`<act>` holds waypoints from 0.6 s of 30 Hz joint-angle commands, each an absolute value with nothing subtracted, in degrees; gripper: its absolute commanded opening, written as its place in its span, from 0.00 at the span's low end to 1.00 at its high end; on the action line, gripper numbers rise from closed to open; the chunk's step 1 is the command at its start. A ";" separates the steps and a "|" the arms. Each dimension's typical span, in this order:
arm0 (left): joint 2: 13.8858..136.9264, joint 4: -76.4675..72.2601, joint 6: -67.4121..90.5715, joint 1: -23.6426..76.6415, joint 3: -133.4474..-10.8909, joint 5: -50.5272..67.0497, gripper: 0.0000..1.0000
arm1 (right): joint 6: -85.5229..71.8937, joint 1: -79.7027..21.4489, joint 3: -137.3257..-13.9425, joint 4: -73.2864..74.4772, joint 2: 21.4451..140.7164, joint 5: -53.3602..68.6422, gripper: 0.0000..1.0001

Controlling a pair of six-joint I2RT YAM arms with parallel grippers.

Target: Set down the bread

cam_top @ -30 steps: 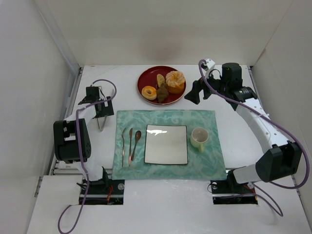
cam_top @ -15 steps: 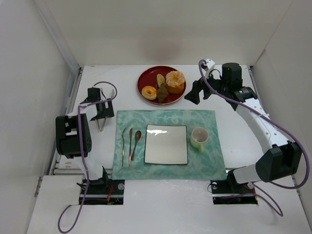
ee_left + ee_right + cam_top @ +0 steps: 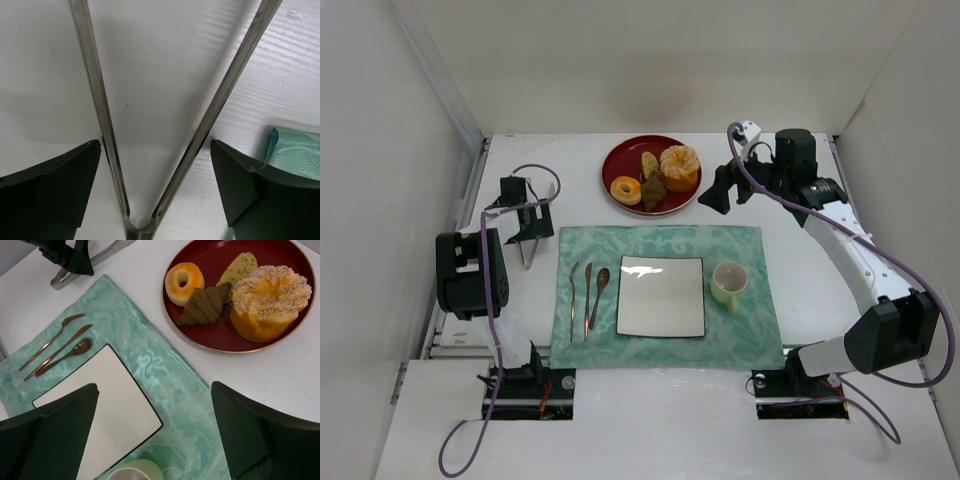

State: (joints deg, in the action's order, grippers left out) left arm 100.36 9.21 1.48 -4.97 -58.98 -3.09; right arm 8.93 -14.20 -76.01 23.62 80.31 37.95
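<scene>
Bread (image 3: 653,190) sits on the red plate (image 3: 628,158), upper centre, nearer the empty, wide-open right gripper (image 3: 154,387); the left gripper (image 3: 155,145) straddles tongs (image 3: 222,97), jaws wide.

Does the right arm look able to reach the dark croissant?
Likely yes: the right pincer hangs open beside the red plate; the dark croissant lies uncovered, though other breads crowd it.

Lit brightly and evenly from above, with only soft, faint shadows on the white counter (image 3: 795,290). Showed one white patch of glare on the square plate (image 3: 665,305) in the top view. Looked sharp in the top and right wrist views. Blurred the left gripper (image 3: 155,145) at the lower corners; put bright streaks along the metal tongs (image 3: 218,100).
</scene>
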 commanded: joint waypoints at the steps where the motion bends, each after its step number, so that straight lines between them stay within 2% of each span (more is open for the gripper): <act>1: 101.60 9.40 0.53 -5.19 -60.73 -3.08 0.88 | 9.93 -14.06 -76.64 22.76 78.84 39.20 1.00; 5: 102.91 9.40 -0.09 -5.19 -61.26 -2.55 0.86 | 9.93 -14.06 -76.64 22.76 78.84 39.20 1.00; 9: 102.92 9.40 -0.09 -5.19 -61.26 -2.03 0.80 | 9.93 -14.06 -76.64 22.76 78.84 39.20 1.00; 12: 102.92 9.40 -0.09 -5.19 -60.73 -2.02 0.71 | 9.93 -14.06 -76.64 22.76 78.84 39.20 1.00; 18: 101.78 9.40 -0.09 -5.19 -59.68 -2.02 0.65 | 9.93 -14.06 -76.64 22.76 78.84 39.20 1.00</act>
